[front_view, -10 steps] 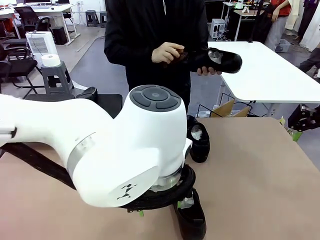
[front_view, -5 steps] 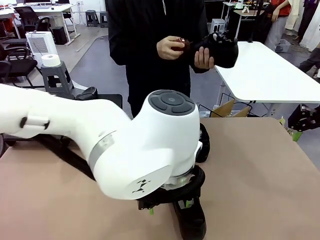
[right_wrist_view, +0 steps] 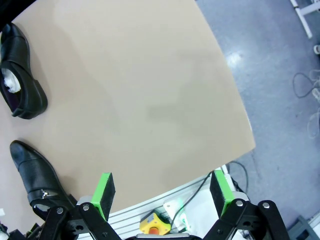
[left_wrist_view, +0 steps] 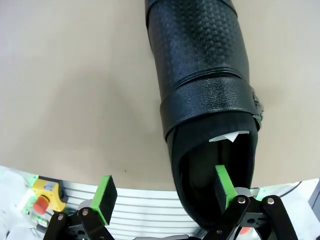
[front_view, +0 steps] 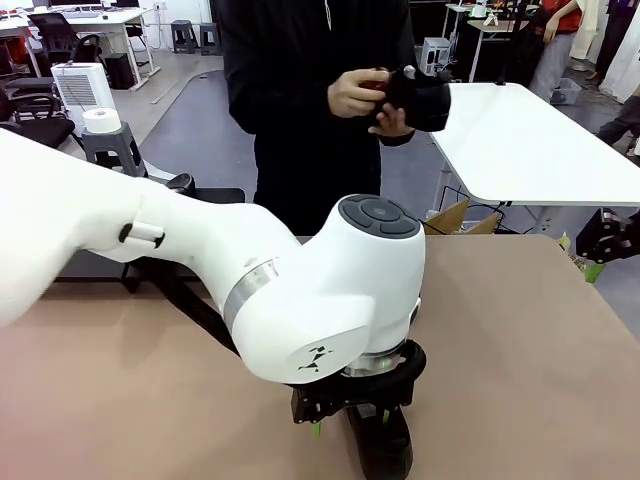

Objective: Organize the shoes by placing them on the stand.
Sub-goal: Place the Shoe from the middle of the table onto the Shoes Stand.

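Note:
A black shoe (front_view: pixel 388 455) lies at the table's near edge, and my left gripper (front_view: pixel 350 420) hangs open right over it. In the left wrist view that shoe (left_wrist_view: pixel 205 75) has a textured toe and white paper inside. The left gripper (left_wrist_view: pixel 165 192) straddles the shoe's side wall, with one green pad (left_wrist_view: pixel 222 187) over the opening and the other outside. A second shoe (right_wrist_view: pixel 22 82) with paper stuffing lies farther back, beside the near shoe (right_wrist_view: pixel 35 175). The person holds another shoe (front_view: pixel 418 95) in both hands. My right gripper (front_view: pixel 605 240) stands open at the table's right edge. A piece of the black stand (front_view: pixel 215 195) shows behind my left arm, with a shoe (front_view: pixel 180 182) on it.
The brown table (front_view: pixel 520 350) has free room on its right half. My left arm (front_view: pixel 200 260) spans the left and middle of the front view. A white table (front_view: pixel 540 140) stands behind at the right, and a cardboard box (front_view: pixel 455 217) sits below it.
My left arm has swung to the right and lowered over the near shoe, covering the second shoe in the front view. The person has turned the held shoe and drawn it closer.

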You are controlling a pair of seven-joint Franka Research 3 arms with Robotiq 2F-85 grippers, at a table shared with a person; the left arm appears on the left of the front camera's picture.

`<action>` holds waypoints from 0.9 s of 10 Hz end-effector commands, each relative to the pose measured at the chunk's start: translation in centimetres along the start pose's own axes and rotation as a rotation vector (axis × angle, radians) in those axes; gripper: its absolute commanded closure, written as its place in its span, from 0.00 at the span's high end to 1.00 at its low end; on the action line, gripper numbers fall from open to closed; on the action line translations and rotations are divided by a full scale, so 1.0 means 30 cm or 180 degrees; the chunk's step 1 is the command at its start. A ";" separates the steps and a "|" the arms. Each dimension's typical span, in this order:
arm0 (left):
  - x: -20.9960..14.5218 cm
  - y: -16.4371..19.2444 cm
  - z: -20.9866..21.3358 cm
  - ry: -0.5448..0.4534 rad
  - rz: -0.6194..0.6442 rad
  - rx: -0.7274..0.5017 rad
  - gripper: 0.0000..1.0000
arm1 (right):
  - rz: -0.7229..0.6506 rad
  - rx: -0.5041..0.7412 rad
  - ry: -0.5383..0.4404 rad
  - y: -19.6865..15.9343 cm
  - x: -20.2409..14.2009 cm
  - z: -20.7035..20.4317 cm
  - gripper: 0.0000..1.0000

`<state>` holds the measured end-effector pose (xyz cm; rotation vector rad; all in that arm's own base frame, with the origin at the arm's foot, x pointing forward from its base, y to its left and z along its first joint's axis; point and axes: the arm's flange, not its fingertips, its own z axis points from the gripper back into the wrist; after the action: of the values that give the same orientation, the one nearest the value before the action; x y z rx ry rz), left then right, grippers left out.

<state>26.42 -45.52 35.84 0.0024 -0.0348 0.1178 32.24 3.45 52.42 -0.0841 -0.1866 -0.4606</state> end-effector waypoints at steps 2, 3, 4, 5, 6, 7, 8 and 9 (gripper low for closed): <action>0.015 -0.019 -0.027 0.0010 0.0065 -0.0044 0.83 | -0.0005 0.0011 -0.0009 -0.004 -0.005 -0.004 1.00; 0.016 -0.015 -0.030 0.0018 0.0062 -0.0025 0.65 | -0.0005 0.0011 -0.0009 -0.004 -0.005 -0.004 1.00; 0.017 -0.011 -0.026 0.0006 0.0069 -0.0026 0.46 | -0.0005 0.0011 -0.0009 -0.004 -0.005 -0.004 1.00; 0.017 -0.010 -0.024 -0.0001 0.0071 -0.0037 0.28 | -0.0005 0.0011 -0.0009 -0.004 -0.005 -0.004 1.00; 0.017 -0.010 -0.026 0.0014 0.0060 -0.0049 0.09 | -0.0005 0.0011 -0.0009 -0.004 -0.005 -0.004 1.00; 0.016 -0.009 -0.026 0.0017 0.0052 -0.0053 0.00 | -0.0005 0.0011 -0.0009 -0.004 -0.005 -0.004 1.00; 0.019 -0.008 -0.024 0.0037 0.0052 -0.0069 0.00 | -0.0005 0.0011 -0.0009 -0.004 -0.005 -0.004 1.00; 0.020 -0.007 -0.027 0.0056 0.0052 -0.0073 0.00 | -0.0005 0.0011 -0.0009 -0.004 -0.005 -0.004 1.00</action>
<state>27.08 -45.80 34.92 -0.0065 -0.0189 0.1276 32.24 3.45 52.41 -0.0841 -0.1866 -0.4606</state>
